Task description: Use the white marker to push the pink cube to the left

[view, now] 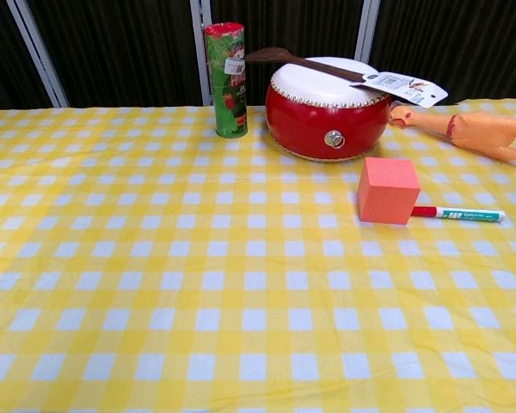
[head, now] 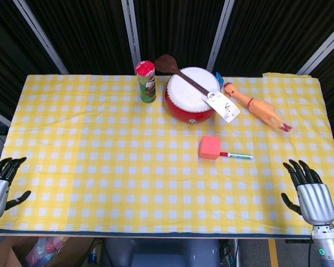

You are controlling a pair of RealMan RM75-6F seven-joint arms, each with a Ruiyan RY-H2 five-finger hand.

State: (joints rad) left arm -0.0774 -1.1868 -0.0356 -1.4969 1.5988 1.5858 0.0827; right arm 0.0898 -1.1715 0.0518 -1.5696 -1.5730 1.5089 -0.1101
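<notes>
The pink cube (head: 210, 147) (view: 388, 190) sits on the yellow checked cloth, right of centre. The white marker (head: 237, 156) (view: 459, 213) lies flat just to its right, its red cap end touching or nearly touching the cube. My right hand (head: 312, 196) hovers at the near right edge of the table, fingers spread, holding nothing, well apart from the marker. My left hand (head: 1, 186) is at the near left edge, fingers apart and empty. Neither hand shows in the chest view.
A red drum (head: 191, 94) (view: 328, 107) with a wooden spoon (head: 181, 71) and a tag on top stands behind the cube. A green can (head: 146, 82) (view: 226, 79) stands to its left. A rubber chicken (head: 257, 106) (view: 477, 131) lies at the back right.
</notes>
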